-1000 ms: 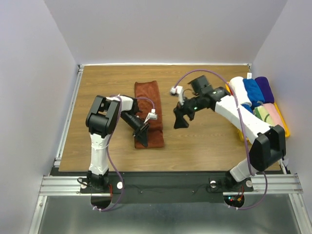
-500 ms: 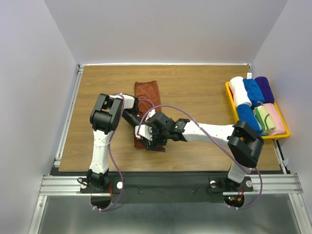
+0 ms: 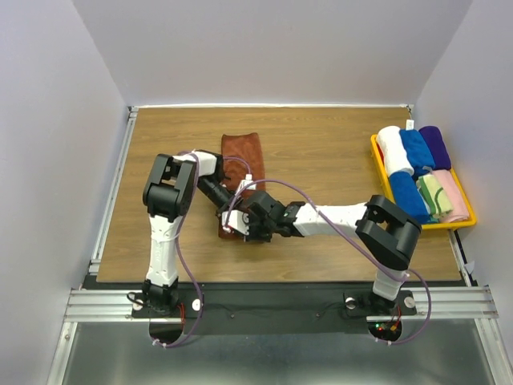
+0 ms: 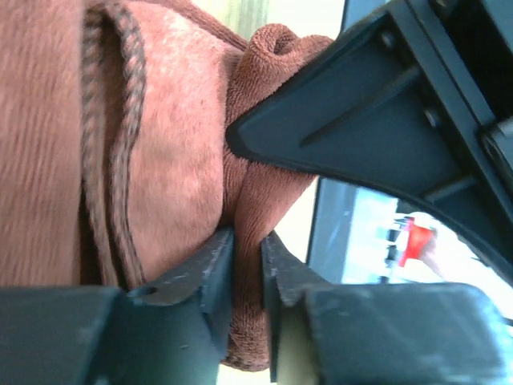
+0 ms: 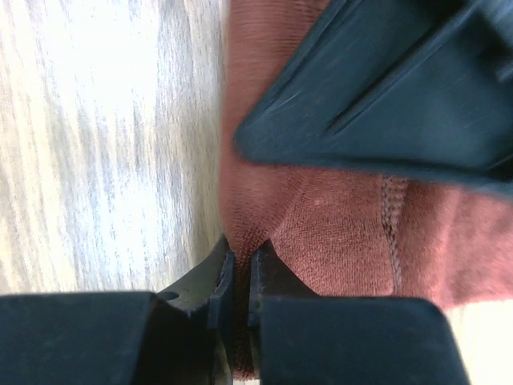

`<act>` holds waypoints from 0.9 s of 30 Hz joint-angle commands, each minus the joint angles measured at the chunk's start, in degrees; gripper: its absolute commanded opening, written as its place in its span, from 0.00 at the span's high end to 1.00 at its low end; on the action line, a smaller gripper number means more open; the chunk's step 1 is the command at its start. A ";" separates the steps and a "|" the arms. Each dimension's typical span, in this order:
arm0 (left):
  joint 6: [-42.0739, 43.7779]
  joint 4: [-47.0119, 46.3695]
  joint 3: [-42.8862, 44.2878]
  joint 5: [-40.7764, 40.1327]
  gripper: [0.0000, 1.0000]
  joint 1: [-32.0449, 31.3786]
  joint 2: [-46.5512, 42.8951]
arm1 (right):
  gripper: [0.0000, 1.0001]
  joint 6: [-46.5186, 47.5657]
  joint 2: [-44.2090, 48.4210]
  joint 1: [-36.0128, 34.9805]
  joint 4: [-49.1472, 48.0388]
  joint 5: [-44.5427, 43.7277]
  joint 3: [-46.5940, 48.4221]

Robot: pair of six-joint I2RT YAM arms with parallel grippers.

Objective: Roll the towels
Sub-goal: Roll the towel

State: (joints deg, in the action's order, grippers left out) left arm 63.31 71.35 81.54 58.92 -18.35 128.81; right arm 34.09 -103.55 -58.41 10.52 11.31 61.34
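A rust-brown towel (image 3: pixel 243 152) lies lengthwise in the middle of the table, and both grippers meet at its near end. In the left wrist view my left gripper (image 4: pixel 247 241) is shut on a raised fold of this towel (image 4: pixel 168 160). The right gripper's black finger (image 4: pixel 385 120) is pressed against the same fold just above. My right gripper (image 5: pixel 242 261) is shut on the towel's edge (image 5: pixel 345 233) beside the bare wood. From above, the left gripper (image 3: pixel 232 215) and right gripper (image 3: pixel 250 228) hide the near end. A cream-and-green towel (image 3: pixel 434 192) lies rolled in the tray.
A yellow tray (image 3: pixel 465 218) at the right edge of the table holds white, blue, purple and pink rolled towels. A metal rail (image 3: pixel 112 184) runs along the table's left side. The right arm stretches low across the table's near middle.
My right arm swung from near the tray across to the brown towel's near end and shut on its edge. The left gripper stayed on the towel.
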 commanded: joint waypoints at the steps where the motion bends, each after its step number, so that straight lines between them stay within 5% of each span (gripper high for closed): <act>1: 3.23 -7.46 3.18 -8.28 0.66 4.10 -6.99 | 0.99 -3.58 0.72 2.42 6.84 7.91 0.44; 9: 5.06 -7.89 4.34 -7.86 0.54 15.00 -15.85 | 1.00 -8.33 -2.53 11.38 20.58 24.27 6.94; 15: 2.28 -19.72 -5.32 -7.31 0.40 19.84 -31.29 | 0.99 -7.29 -9.12 14.99 32.96 40.26 14.85; 17: 1.64 -23.87 -11.73 -8.37 0.28 19.58 -37.38 | 0.99 -5.79 -12.27 15.52 37.45 45.52 17.66; 19: 0.42 -30.63 -18.82 -10.82 0.18 18.35 -46.87 | 0.99 -5.00 -14.83 15.78 40.69 48.96 20.03; 27: 0.24 -42.60 -39.60 -25.24 0.11 -4.30 -70.70 | 0.98 0.28 -26.96 18.33 53.72 57.50 28.64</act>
State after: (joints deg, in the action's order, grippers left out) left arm 64.60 34.96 47.44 40.49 -16.82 61.41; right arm 31.07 -127.72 -41.76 54.54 61.58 86.13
